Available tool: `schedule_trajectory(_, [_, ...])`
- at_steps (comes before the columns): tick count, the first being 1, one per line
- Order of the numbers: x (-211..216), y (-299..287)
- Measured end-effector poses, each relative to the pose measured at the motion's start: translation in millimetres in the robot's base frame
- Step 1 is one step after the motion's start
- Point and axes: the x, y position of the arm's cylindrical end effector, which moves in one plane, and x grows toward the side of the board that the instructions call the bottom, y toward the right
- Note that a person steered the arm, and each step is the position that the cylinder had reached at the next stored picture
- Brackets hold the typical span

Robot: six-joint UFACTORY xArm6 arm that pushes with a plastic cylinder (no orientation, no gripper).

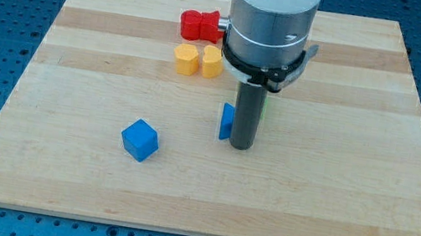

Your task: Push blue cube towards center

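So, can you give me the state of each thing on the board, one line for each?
my tip: down on the board, touching the second blue block
blue cube: flat, alone, left of my tip
second blue block: partly hidden by the rod
yellow blocks: two, side by side
red block: near the top edge
wooden board: level

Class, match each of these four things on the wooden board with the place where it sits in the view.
Things:
1. blue cube
2. red block
3. yellow block
4. my tip

Places:
A. nearest the view's top
B. just below the red one
C. alone, towards the view's bottom left
D. near the middle, beside a second blue block

Pairs: 1-C, 2-A, 3-B, 4-D
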Motion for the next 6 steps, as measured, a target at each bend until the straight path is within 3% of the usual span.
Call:
schedule_trajectory(2, [-2, -4])
schedule_trajectory(4, [67, -5])
schedule_trajectory(5, [93, -36])
schedule_trajectory(6, [98, -108])
